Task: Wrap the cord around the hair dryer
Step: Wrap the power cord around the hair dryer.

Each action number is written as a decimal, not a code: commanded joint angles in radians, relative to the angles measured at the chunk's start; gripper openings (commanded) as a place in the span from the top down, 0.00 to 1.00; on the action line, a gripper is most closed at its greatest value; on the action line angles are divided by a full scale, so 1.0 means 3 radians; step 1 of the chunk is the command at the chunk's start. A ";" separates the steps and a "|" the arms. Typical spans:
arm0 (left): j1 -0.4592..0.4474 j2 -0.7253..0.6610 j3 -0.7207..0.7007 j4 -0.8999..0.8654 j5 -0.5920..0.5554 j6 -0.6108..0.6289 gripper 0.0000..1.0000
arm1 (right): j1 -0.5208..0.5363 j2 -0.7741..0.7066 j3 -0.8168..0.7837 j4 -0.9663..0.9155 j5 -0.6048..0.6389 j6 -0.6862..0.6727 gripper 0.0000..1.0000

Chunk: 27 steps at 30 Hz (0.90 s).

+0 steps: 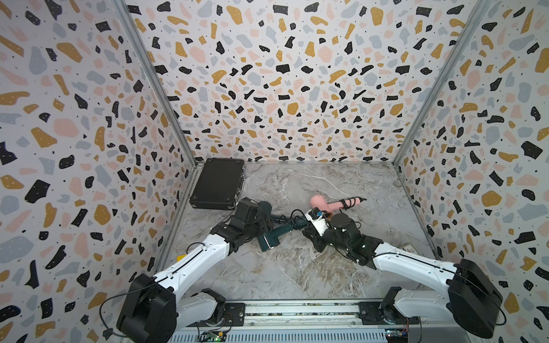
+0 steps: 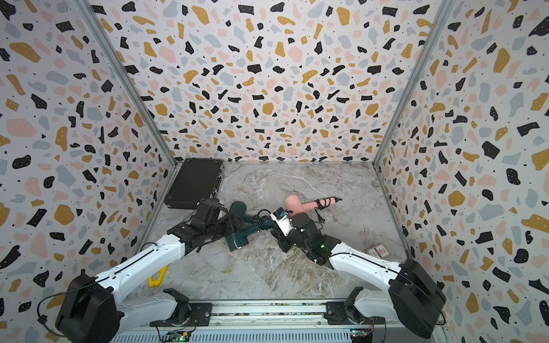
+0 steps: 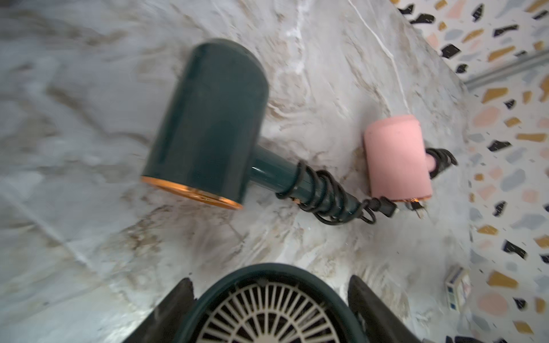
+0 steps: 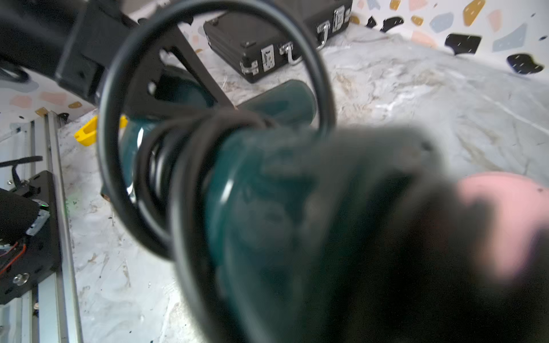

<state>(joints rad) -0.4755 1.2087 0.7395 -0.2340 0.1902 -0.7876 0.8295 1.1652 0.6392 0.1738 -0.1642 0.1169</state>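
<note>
A dark teal hair dryer lies at mid-table. My left gripper is shut on its rear end, where the white grille shows between the fingers. Its black cord is coiled round the handle, and one wide loop stands off the coils. My right gripper sits at the handle's free end. Its jaws are a dark blur in the right wrist view, and the cord appears to run into them.
A second teal dryer and a pink dryer lie just behind, each with its cord wound round the handle. A black case sits at the back left. A yellow object lies front left and a small card box front right.
</note>
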 commanded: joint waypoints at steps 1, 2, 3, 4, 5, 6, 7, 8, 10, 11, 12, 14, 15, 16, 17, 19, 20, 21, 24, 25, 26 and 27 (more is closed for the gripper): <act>0.0050 0.0028 0.0081 0.0370 0.0765 0.0260 1.00 | 0.0012 -0.0365 0.0281 -0.0391 0.0050 -0.0189 1.00; 0.0084 0.0022 0.0078 0.0341 0.0840 0.0294 1.00 | 0.0016 -0.0448 0.0328 -0.0561 0.0076 -0.0265 1.00; 0.0138 -0.0006 0.0060 0.0317 0.0924 0.0324 1.00 | 0.0014 -0.0536 0.0386 -0.0835 0.0095 -0.0376 1.00; 0.0202 -0.0039 0.0040 0.0310 0.1021 0.0338 1.00 | 0.0013 -0.0604 0.0463 -0.1101 0.0113 -0.0492 1.00; 0.0270 -0.0074 0.0022 0.0298 0.1102 0.0354 1.00 | 0.0016 -0.0643 0.0529 -0.1302 0.0149 -0.0589 1.00; 0.0345 -0.0116 0.0015 0.0261 0.1169 0.0379 1.00 | 0.0015 -0.0676 0.0579 -0.1497 0.0199 -0.0664 1.00; 0.0399 -0.0153 0.0033 0.0201 0.1221 0.0435 1.00 | 0.0014 -0.0688 0.0604 -0.1572 0.0225 -0.0675 1.00; 0.0427 -0.0177 0.0064 0.0061 0.1236 0.0486 1.00 | 0.0016 -0.0691 0.0614 -0.1587 0.0208 -0.0672 1.00; 0.0462 -0.0224 0.0169 -0.0154 0.1258 0.0606 1.00 | 0.0015 -0.0659 0.0627 -0.1577 0.0194 -0.0675 1.00; 0.0470 -0.0235 0.0200 -0.0214 0.1271 0.0646 1.00 | 0.0016 -0.0641 0.0630 -0.1568 0.0207 -0.0689 1.00; 0.0475 -0.0243 0.0232 -0.0270 0.1296 0.0683 1.00 | 0.0016 -0.0620 0.0639 -0.1569 0.0240 -0.0709 1.00; 0.0493 -0.0243 0.0287 -0.0408 0.1319 0.0782 1.00 | 0.0015 -0.0615 0.0664 -0.1577 0.0293 -0.0739 1.00; 0.0507 -0.0236 0.0312 -0.0491 0.1324 0.0854 1.00 | 0.0015 -0.0641 0.0666 -0.1570 0.0307 -0.0755 1.00; 0.0524 -0.0226 0.0347 -0.0575 0.1333 0.0933 1.00 | 0.0016 -0.0678 0.0662 -0.1553 0.0315 -0.0775 1.00; 0.0544 -0.0217 0.0370 -0.0630 0.1352 0.1002 1.00 | 0.0012 -0.0715 0.0659 -0.1546 0.0320 -0.0804 1.00; 0.0550 -0.0195 0.0449 -0.0779 0.1393 0.1181 1.00 | 0.0014 -0.0786 0.0670 -0.1560 0.0361 -0.0869 1.00; 0.0551 -0.0189 0.0473 -0.0809 0.1451 0.1233 1.00 | 0.0013 -0.0799 0.0687 -0.1593 0.0389 -0.0897 1.00; 0.0549 -0.0179 0.0497 -0.0832 0.1529 0.1291 1.00 | 0.0016 -0.0801 0.0722 -0.1656 0.0413 -0.0932 1.00; 0.0552 -0.0134 0.0584 -0.1000 0.1601 0.1459 1.00 | 0.0015 -0.0796 0.0830 -0.1807 0.0349 -0.1005 1.00; 0.0551 -0.0118 0.0602 -0.1071 0.1593 0.1518 1.00 | 0.0015 -0.0800 0.0878 -0.1852 0.0291 -0.1026 1.00; 0.0547 -0.0108 0.0616 -0.1117 0.1581 0.1565 1.00 | 0.0013 -0.0804 0.0907 -0.1888 0.0229 -0.1045 1.00; 0.0548 -0.0099 0.0619 -0.1166 0.1542 0.1607 1.00 | 0.0015 -0.0813 0.0942 -0.1922 0.0168 -0.1066 1.00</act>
<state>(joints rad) -0.3141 1.1770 0.8845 -0.5346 0.5953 -0.3870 0.8360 0.9440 0.8639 -0.3439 -0.0856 -0.1688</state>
